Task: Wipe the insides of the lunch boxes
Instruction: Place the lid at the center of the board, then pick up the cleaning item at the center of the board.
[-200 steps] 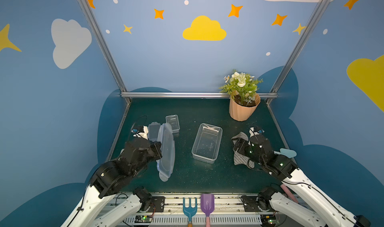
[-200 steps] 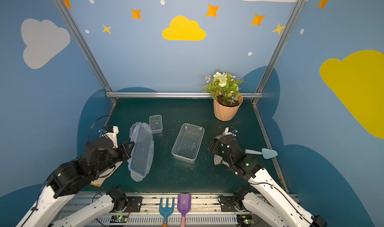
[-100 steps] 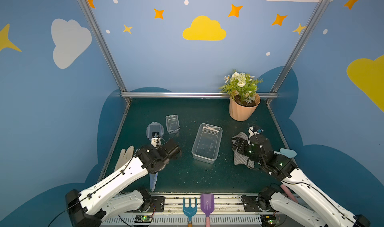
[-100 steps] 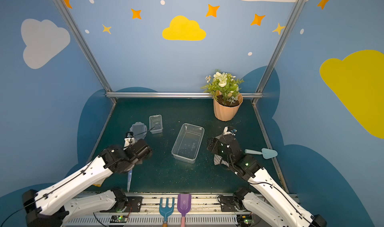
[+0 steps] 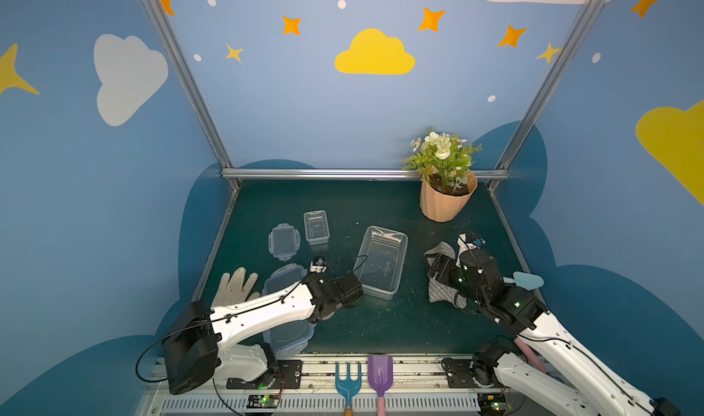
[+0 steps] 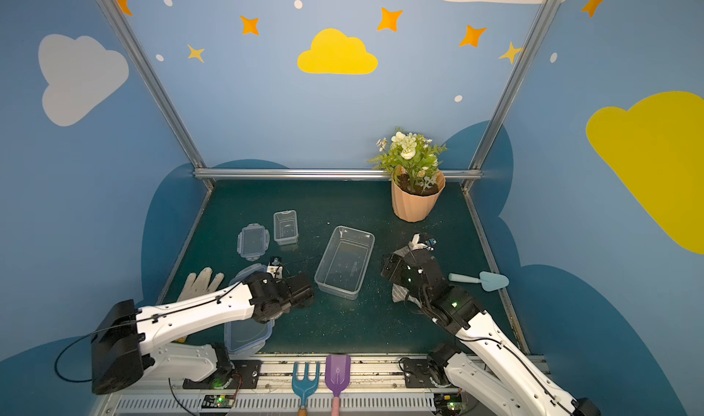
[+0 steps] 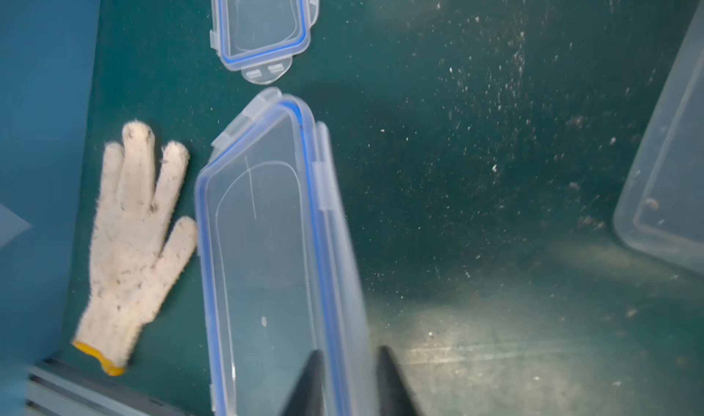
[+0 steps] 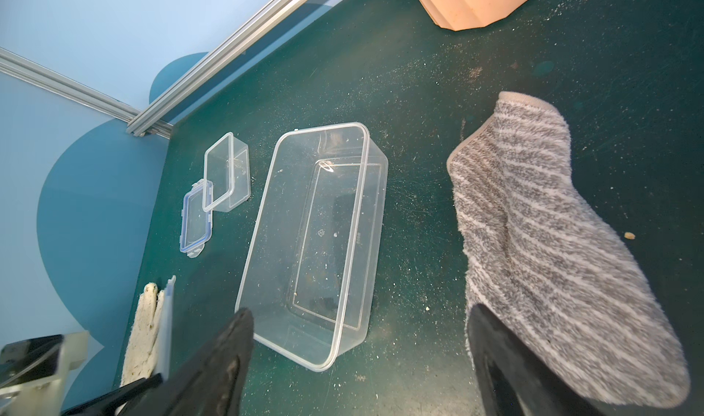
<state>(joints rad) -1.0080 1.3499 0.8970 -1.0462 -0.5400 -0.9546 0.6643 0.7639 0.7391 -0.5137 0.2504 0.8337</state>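
The large lunch box (image 5: 382, 264) sits open, lid off, near the middle of the green table (image 5: 384, 330). In the right wrist view I see specks of dirt on its floor. The small lunch box (image 5: 316, 226) stands further back and to the left, well apart from it, and the small lid (image 5: 284, 241) lies flat just beside it.

My left gripper (image 7: 349, 360) is down at the near left, close to the large box's near corner. Its jaws are partly apart and the long edge of the large lid (image 7: 263, 261) runs between them. The edge is blurred there, so I cannot tell whether they press on it. That lid is beside a white glove (image 7: 133, 238).

My right gripper (image 8: 360, 320) is spread wide and holds nothing. It hangs between the large box and the grey striped cloth (image 8: 533, 223). One finger overlaps the cloth's edge in its wrist view, and I cannot tell whether it touches. A potted plant (image 5: 445, 200) stands in the far right corner.
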